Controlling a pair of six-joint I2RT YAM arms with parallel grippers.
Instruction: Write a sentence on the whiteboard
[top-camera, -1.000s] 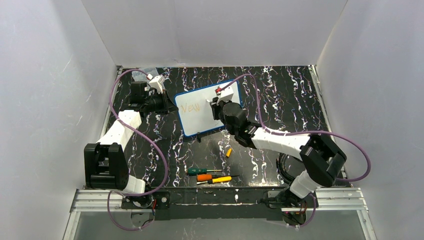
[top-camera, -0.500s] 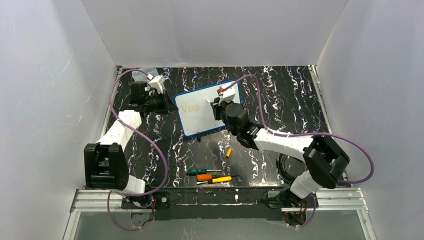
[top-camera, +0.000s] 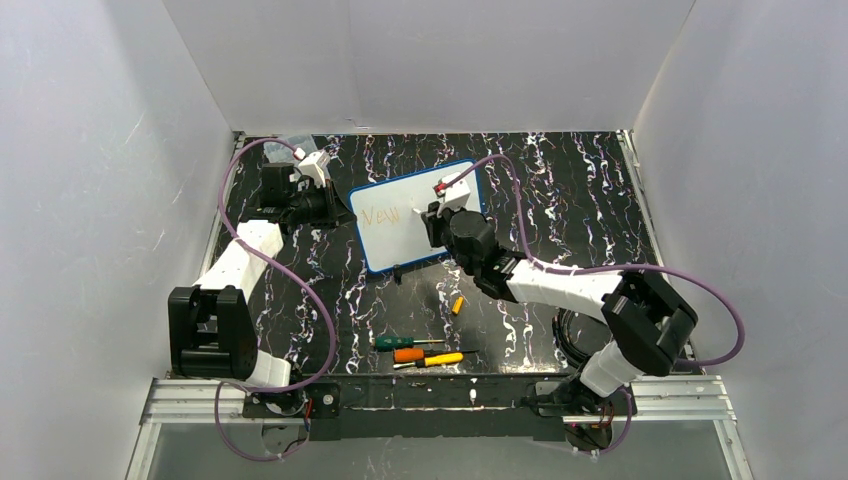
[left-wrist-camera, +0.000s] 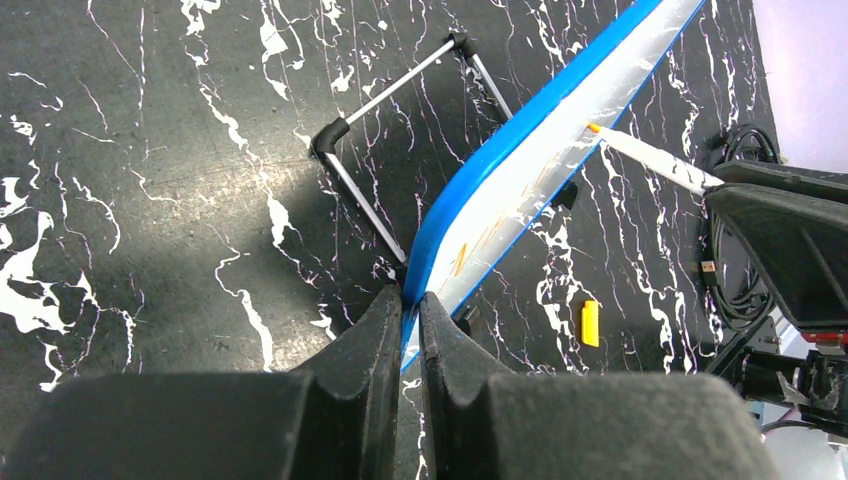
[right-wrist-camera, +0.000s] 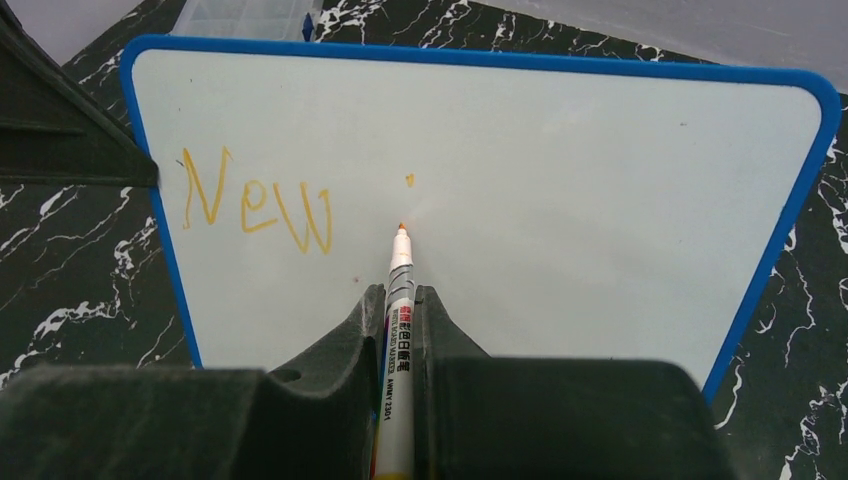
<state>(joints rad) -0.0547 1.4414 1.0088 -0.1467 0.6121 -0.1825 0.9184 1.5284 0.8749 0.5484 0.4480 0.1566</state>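
Observation:
The blue-framed whiteboard (top-camera: 400, 240) stands tilted on its wire stand (left-wrist-camera: 400, 90) at the table's back middle. My left gripper (left-wrist-camera: 412, 298) is shut on the board's left edge (left-wrist-camera: 520, 170). The sentence reads only "New" (right-wrist-camera: 258, 200) in orange, with a small orange dot (right-wrist-camera: 409, 180) to its right. My right gripper (right-wrist-camera: 400, 292) is shut on a white marker (right-wrist-camera: 399, 300). The marker's orange tip points at the board just below that dot, right of "New". From above, the right gripper (top-camera: 432, 212) covers the board's right half.
A yellow marker cap (top-camera: 457, 304) lies on the black marbled table in front of the board. Three screwdrivers (top-camera: 410, 342) (top-camera: 428, 358) lie nearer the bases. A clear plastic box (right-wrist-camera: 245, 15) sits behind the board. A black cable coil (top-camera: 570, 330) lies at the right.
The right gripper with the marker has shifted slightly over the board, right of "New". The left arm and the board have not moved.

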